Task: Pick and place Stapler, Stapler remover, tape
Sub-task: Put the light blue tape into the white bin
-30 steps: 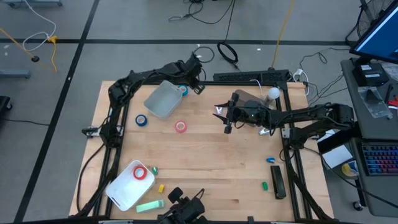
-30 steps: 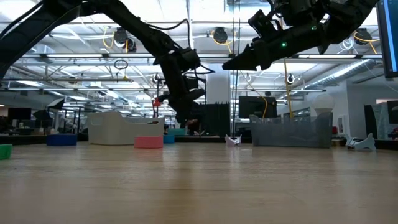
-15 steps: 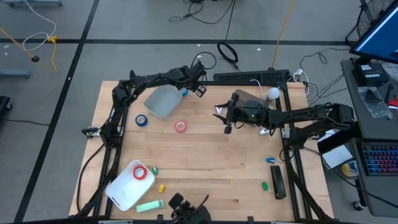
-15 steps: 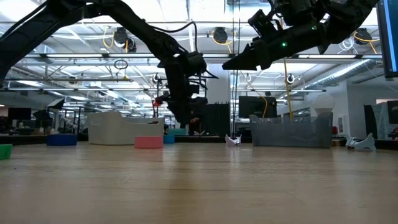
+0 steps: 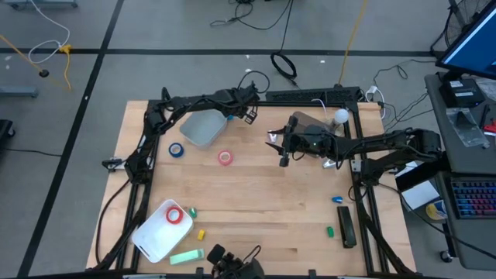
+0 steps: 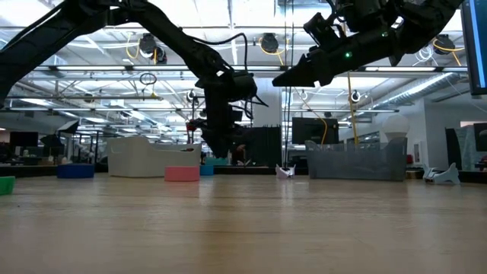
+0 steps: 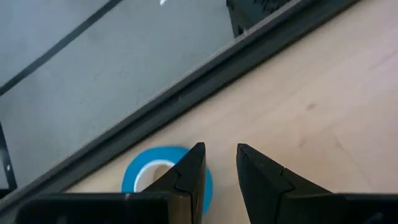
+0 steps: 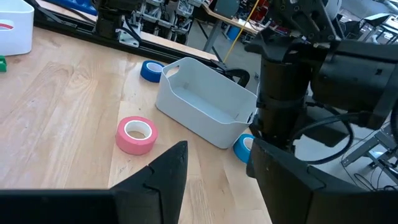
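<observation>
The left claw (image 5: 249, 115), fingers slightly apart and empty, has swung past the grey bin (image 5: 203, 128) to hover over the blue tape (image 7: 146, 177) at the bench's back edge, probably the next pick, while the right claw (image 5: 283, 155) waits open mid-bench.

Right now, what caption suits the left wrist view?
Left pincer hovering, slightly parted, over a blue tape roll at the table's edge.

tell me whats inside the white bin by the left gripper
The white bin shows only bare walls and floor in the right wrist view. A blue tape roll lies outside it, partly behind the left gripper. The near wall hides a strip of floor.
</observation>
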Action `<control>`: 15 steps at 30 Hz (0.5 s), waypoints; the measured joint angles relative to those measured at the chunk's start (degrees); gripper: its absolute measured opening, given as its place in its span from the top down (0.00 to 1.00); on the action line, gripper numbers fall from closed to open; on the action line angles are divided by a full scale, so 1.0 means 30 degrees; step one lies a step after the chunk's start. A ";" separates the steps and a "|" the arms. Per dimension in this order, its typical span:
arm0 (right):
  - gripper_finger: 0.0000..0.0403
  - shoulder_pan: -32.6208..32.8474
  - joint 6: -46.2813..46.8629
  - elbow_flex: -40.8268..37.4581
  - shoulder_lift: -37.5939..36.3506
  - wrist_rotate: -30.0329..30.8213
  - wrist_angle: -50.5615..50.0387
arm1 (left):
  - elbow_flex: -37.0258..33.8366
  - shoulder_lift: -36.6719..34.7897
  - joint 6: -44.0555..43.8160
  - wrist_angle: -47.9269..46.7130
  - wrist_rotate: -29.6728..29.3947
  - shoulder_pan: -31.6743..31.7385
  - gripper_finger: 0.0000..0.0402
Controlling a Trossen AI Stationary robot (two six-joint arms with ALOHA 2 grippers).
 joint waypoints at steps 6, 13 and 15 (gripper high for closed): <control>0.57 0.0000 0.0016 0.0000 0.0000 0.0000 -0.0006 | 0.0000 0.0023 0.0536 0.0163 0.0006 0.0027 0.77; 0.57 0.0000 0.0016 0.0000 0.0000 0.0000 -0.0132 | 0.0000 0.0023 0.0776 0.0207 -0.0061 0.0027 0.77; 0.57 0.0000 0.0016 0.0000 0.0000 0.0000 -0.0173 | 0.0000 0.0023 0.0626 0.0214 -0.0199 0.0027 0.77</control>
